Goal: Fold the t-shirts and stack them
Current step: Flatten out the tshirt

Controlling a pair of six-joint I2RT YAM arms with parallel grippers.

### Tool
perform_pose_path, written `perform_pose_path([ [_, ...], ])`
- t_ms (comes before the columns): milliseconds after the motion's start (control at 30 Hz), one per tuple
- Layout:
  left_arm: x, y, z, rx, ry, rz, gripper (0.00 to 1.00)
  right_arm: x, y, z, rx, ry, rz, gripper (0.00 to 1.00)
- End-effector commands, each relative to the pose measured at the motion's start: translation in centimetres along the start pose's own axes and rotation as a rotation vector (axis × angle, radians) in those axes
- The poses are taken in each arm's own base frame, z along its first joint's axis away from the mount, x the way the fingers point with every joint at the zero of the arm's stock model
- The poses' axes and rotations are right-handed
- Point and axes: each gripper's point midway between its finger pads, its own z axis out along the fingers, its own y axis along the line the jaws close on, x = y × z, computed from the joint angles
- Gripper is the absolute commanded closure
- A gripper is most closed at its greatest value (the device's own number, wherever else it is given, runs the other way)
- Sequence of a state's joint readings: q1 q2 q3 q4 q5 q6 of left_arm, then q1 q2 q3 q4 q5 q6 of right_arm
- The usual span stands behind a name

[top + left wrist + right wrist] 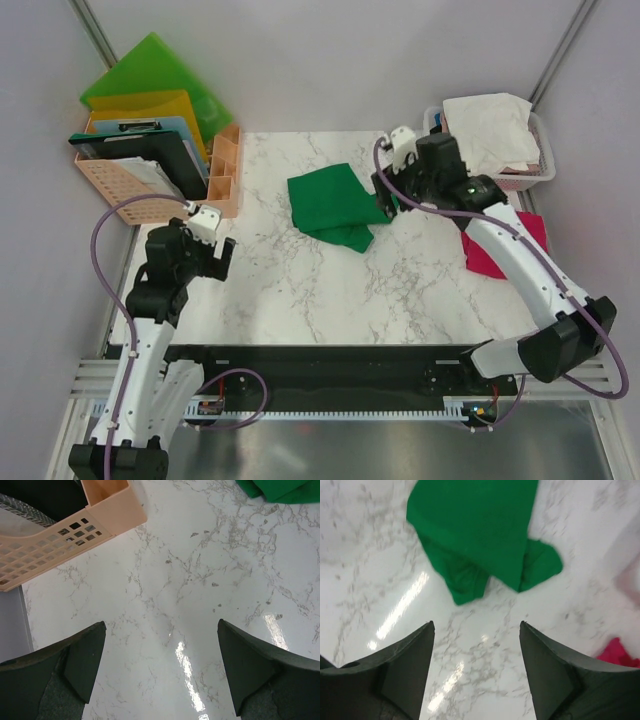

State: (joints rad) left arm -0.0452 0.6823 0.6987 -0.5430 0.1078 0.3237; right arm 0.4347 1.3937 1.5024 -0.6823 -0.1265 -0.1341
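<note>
A deep green t-shirt (333,206) lies folded on the marble table (300,290), right of centre at the back; it also shows in the right wrist view (480,535) and at the top right of the left wrist view (280,490). A magenta-red t-shirt (495,250) lies at the table's right edge under the right arm, and a corner of it shows in the right wrist view (620,652). My right gripper (385,200) (476,630) is open and empty, just beside the green shirt's right edge. My left gripper (222,255) (161,630) is open and empty over bare table at the left.
A white basket (535,165) with white and pale cloth (490,130) stands at the back right. A peach desk organiser (225,175) (100,515) and a file rack with coloured folders (150,100) stand at the back left.
</note>
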Motion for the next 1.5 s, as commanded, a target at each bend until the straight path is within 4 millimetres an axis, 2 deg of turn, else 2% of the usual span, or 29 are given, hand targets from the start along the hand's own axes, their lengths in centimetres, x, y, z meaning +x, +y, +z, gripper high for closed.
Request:
perform_pose_path([
  [0, -1.7, 0.4, -0.3, 0.0, -0.038, 0.015, 0.0, 6.7, 3.1, 1.0, -0.105, 0.15, -0.024, 0.25],
  [33, -1.8, 0.4, -0.3, 0.001, -0.038, 0.015, 0.0, 9.2, 4.0, 1.5, -0.128, 0.204, -0.027, 0.26],
  [133, -1.8, 0.5, -0.1, 0.003, -0.032, 0.01, 0.0, 12.7, 4.4, 2.6, -0.13, 0.284, -0.049, 0.29],
  [167, -2.0, 0.5, -0.1, 0.002, -0.035, 0.01, 0.0, 13.3, 4.3, 3.0, -0.127, 0.296, -0.057, 0.32],
  [300, -1.9, 0.6, -0.2, -0.004, -0.033, 0.009, 0.0, 15.4, 4.0, 5.5, -0.115, 0.353, -0.057, 0.34],
  [467, -1.1, 0.5, 0.3, 0.0, -0.009, 0.015, 0.0, 15.8, 5.2, 8.9, -0.17, 0.363, -0.033, 0.34],
  [500, -1.1, 0.6, 0.3, -0.002, -0.01, 0.015, 0.0, 16.1, 5.4, 10.3, -0.174, 0.374, -0.032, 0.34],
  [600, -1.5, 0.7, 0.1, -0.007, -0.015, 0.011, 0.0, 16.3, 5.5, 12.4, -0.167, 0.395, -0.018, 0.35],
  [767, -1.4, 0.7, -0.2, -0.012, -0.026, 0.016, 0.0, 15.3, 5.3, 14.3, -0.155, 0.379, -0.015, 0.36],
  [900, -1.3, 0.7, -0.3, -0.015, -0.026, 0.018, 0.0, 14.3, 4.9, 15.4, -0.139, 0.358, -0.02, 0.36],
  [1067, -1.3, 0.7, -0.4, -0.014, -0.027, 0.017, 0.0, 15.2, 4.2, 16.9, -0.102, 0.383, -0.034, 0.35],
  [1267, -1.4, 0.7, -0.3, -0.012, -0.028, 0.018, 0.0, 16.0, 5.1, 16.5, -0.142, 0.395, -0.004, 0.34],
  [1300, -1.4, 0.5, -0.2, -0.003, -0.029, 0.017, 0.0, 16.7, 5.2, 16.3, -0.146, 0.406, -0.002, 0.33],
  [1467, -1.4, 0.4, -0.1, 0.01, -0.025, 0.014, 0.0, 18.1, 4.4, 16.4, -0.101, 0.423, -0.029, 0.33],
])
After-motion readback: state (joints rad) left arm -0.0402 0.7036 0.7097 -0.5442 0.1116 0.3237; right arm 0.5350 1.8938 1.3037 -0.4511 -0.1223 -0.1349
